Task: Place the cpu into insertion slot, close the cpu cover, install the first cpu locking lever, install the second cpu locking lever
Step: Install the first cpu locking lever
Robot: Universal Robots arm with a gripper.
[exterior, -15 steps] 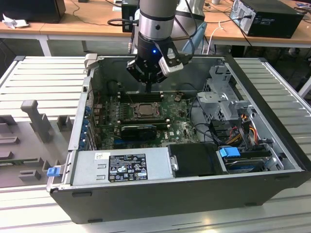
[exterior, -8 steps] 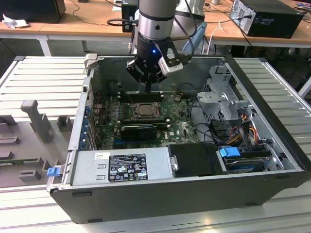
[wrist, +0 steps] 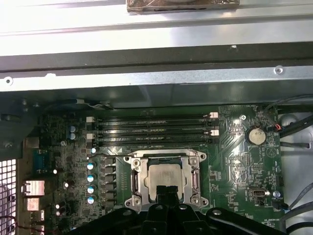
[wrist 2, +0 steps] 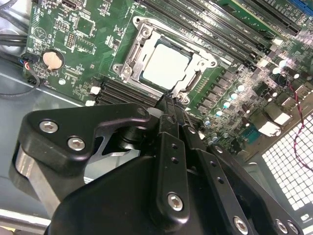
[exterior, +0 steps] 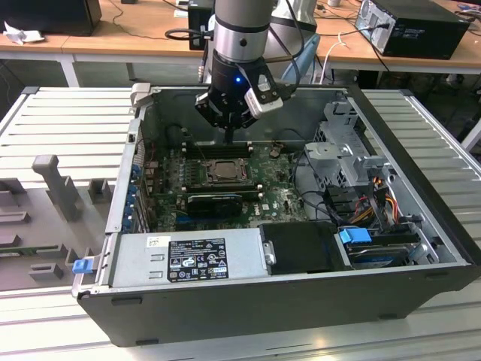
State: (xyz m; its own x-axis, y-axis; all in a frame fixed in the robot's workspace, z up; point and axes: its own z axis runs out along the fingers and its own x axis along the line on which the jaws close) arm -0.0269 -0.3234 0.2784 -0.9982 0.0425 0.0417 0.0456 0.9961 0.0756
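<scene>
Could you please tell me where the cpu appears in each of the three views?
Exterior view: the cpu lies mid-board, close by the tool.
First wrist view: it is the pale square just beyond the tool tips.
Second wrist view: it is the pale square just beyond the tool tips.
Shared landmark: the long black memory slots beside it.

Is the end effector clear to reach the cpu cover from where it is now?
Likely yes. The end effector hangs just above the edge of the cpu cover, with nothing between them; the memory slots lie off to the side.
</scene>
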